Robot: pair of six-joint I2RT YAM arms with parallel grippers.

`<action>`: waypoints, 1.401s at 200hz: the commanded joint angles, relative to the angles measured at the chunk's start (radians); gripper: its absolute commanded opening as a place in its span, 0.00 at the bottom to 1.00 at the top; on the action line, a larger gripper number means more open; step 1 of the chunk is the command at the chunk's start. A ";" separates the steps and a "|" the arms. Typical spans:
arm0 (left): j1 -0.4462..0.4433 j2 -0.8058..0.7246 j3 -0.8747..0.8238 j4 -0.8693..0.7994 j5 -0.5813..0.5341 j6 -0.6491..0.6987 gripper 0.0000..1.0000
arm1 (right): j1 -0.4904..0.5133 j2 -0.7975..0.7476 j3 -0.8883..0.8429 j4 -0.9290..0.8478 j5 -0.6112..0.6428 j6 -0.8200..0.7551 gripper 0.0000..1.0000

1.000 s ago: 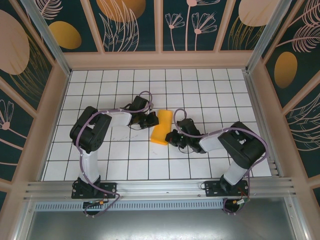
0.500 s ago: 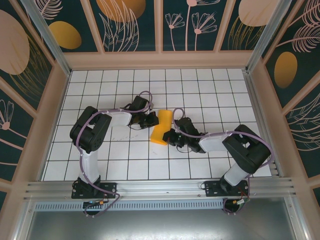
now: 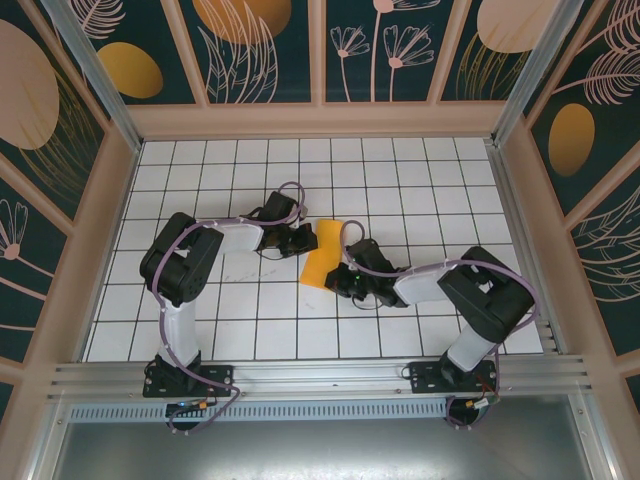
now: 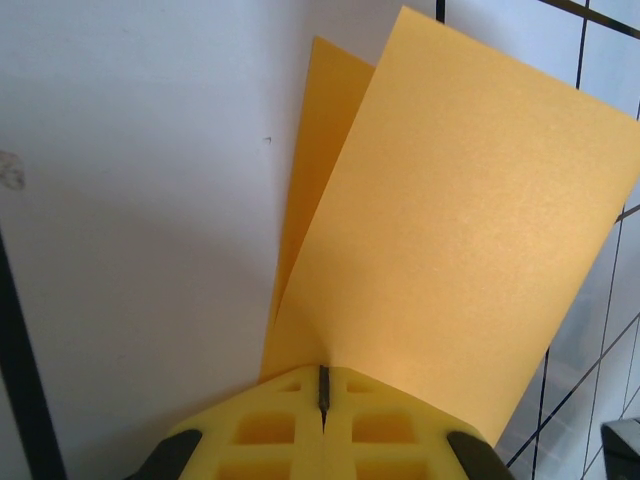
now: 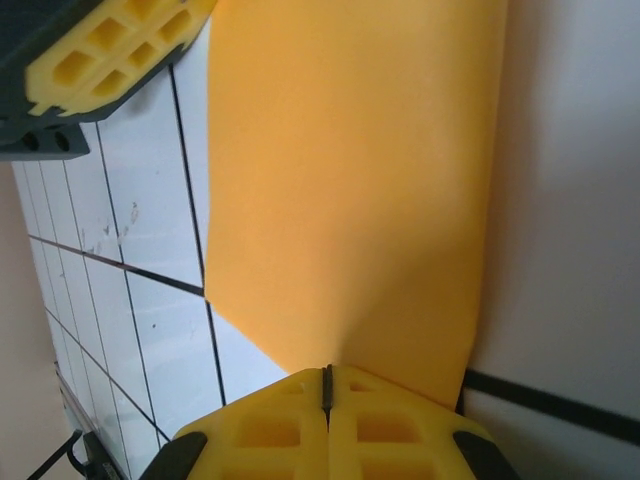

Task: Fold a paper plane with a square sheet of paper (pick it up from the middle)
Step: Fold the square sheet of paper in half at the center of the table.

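Top external view: the sheet of paper (image 3: pixel 322 256) lies at the middle of the table (image 3: pixel 200 160), a narrow orange-yellow strip there, not a full square. The left gripper (image 3: pixel 303 243) meets it from the left of the table's middle. The right gripper (image 3: pixel 340 278) meets it from the right, a little nearer the table's front edge.

In the left wrist view the left gripper (image 4: pixel 322 385) has its yellow fingers (image 4: pixel 270 430) pressed together, and the sheet of paper (image 4: pixel 450 230) comes out from between them in two layers that splay apart above the white table (image 4: pixel 130 200). In the right wrist view the right gripper (image 5: pixel 326 385) is likewise closed, fingers (image 5: pixel 390 430) tight on the near edge of the sheet of paper (image 5: pixel 350 180).

By my reading this is the first fold, the sheet doubled over along its middle but not yet creased; no pointed nose shows. The next move calls for bringing the two loose layers edge to edge, laying them flat on the table and pressing along the fold. The left arm must stay still while the right arm moves so the thin paper neither tears nor slips.
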 commanded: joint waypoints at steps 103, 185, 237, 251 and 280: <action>-0.008 0.070 -0.015 -0.086 -0.047 0.022 0.00 | -0.008 -0.075 0.050 -0.108 0.037 -0.034 0.00; -0.008 0.072 -0.014 -0.089 -0.047 0.026 0.00 | -0.202 0.061 0.135 0.028 -0.077 -0.091 0.00; -0.007 0.072 -0.017 -0.091 -0.050 0.026 0.00 | -0.205 0.121 0.103 0.019 -0.051 -0.094 0.00; -0.007 0.073 -0.016 -0.091 -0.049 0.027 0.00 | -0.205 0.147 0.090 -0.012 -0.021 -0.103 0.00; -0.007 0.073 -0.017 -0.096 -0.053 0.029 0.00 | -0.205 0.154 0.057 -0.018 -0.006 -0.085 0.00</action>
